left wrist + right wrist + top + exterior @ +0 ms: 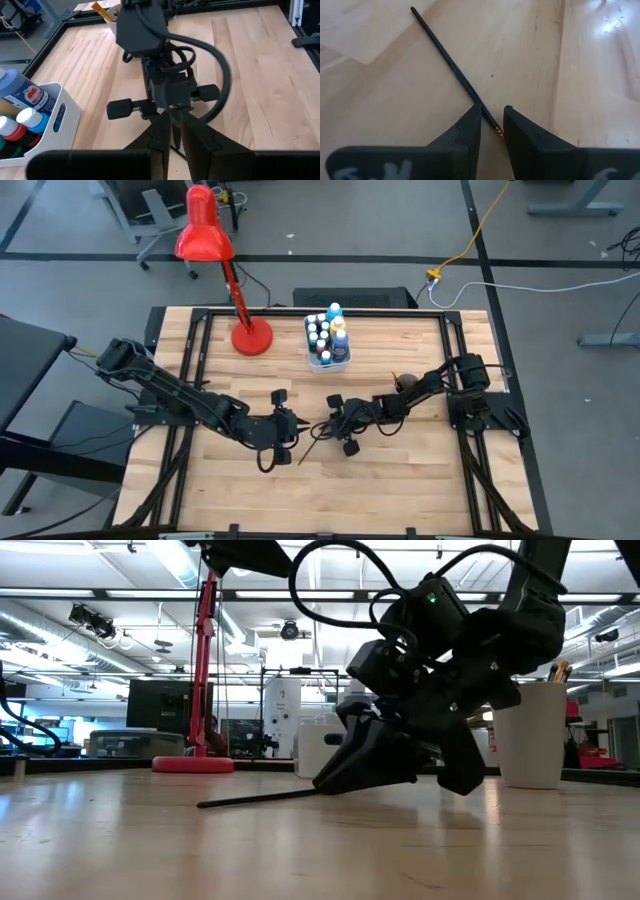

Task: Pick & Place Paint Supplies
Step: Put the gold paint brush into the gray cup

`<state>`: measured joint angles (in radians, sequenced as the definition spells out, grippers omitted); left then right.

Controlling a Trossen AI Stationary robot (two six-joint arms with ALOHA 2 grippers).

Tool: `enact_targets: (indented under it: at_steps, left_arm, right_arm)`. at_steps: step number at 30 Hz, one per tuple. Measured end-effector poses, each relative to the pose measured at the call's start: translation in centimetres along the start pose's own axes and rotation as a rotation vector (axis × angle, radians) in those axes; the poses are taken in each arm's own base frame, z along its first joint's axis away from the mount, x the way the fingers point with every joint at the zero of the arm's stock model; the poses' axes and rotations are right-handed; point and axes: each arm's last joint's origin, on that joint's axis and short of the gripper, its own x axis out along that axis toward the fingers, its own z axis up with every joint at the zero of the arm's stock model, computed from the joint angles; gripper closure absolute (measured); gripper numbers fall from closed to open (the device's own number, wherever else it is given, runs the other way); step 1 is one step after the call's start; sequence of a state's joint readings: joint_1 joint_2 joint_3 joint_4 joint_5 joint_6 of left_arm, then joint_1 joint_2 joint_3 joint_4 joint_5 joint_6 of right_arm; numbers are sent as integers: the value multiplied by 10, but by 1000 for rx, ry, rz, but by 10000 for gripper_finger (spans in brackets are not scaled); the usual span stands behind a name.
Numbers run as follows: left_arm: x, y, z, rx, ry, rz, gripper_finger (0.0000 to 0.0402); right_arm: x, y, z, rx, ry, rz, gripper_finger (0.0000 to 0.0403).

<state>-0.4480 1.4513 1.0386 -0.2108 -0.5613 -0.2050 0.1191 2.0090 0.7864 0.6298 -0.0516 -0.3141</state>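
Two tools reach over the middle of the wooden surface (400,470), and I read the scene outward from there. The right tool (492,120) is tipped down at the boards with its fingers (467,127) drawn narrow around a thin dark paintbrush (451,65); the brush passes between the tips near its metal-banded end, and its long handle lies flat on the wood, stretching away from the tool. From the level camera, that handle (260,798) pokes out along the surface from under the black tool. The left tool (171,135) faces the right one from higher up, its fingers nearly together, and I cannot tell whether they touch the brush. From above, the two tools sit almost nose to nose, left (290,430) and right (335,425). Farther back stands the white tub (340,360), filled with white-capped paint bottles (325,340). Beside it is the red desk lamp (250,338).
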Motion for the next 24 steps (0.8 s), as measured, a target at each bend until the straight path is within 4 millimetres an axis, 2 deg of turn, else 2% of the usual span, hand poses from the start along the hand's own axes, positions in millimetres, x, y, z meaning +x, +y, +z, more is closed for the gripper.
enact_targets:
  at_steps: [7,14,20,24]
  left_arm:
    - [0,0,0,-32,0,-1,349]
    - [0,-1,0,-48,0,-3,349]
    - [0,-1,0,-61,0,-3,349]
    - [0,-1,0,-77,1,-3,349]
  right_arm:
    - [0,-3,-2,-45,-16,83,326]
    - [-1,1,-4,-54,7,114,393]
    - [-2,2,0,-58,-24,107,398]
    - [-9,3,8,-61,-40,126,401]
